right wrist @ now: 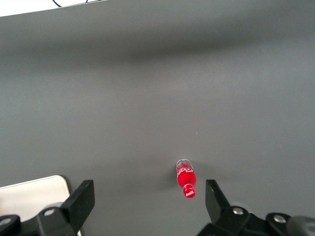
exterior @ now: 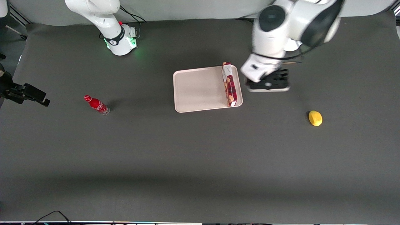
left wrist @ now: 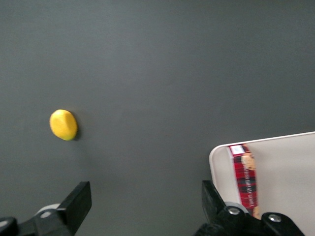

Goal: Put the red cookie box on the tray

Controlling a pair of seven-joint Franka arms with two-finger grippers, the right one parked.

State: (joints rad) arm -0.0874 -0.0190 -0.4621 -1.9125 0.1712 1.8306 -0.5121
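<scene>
Standing on its long narrow edge inside the tray (exterior: 200,89), along the rim nearest the working arm: red cookie box (exterior: 229,85), dark red with cookie pictures. Lying flat on the table: pale pinkish-white tray, rounded corners, low rim.

Hovering just beside the tray, toward the working arm's end: gripper (exterior: 269,82), fingers spread apart.

Gripper (exterior: 268,82) above bare mat just beside tray (exterior: 193,90), fingers (left wrist: 78,199) spread wide, nothing between. Box (exterior: 229,84) on edge along tray's rim nearest gripper, blocking low passage there. Rest of tray floor unoccupied. Lemon (exterior: 315,118) nearer camera, well apart. Bottle (exterior: 97,104) toward parked arm's end.
</scene>
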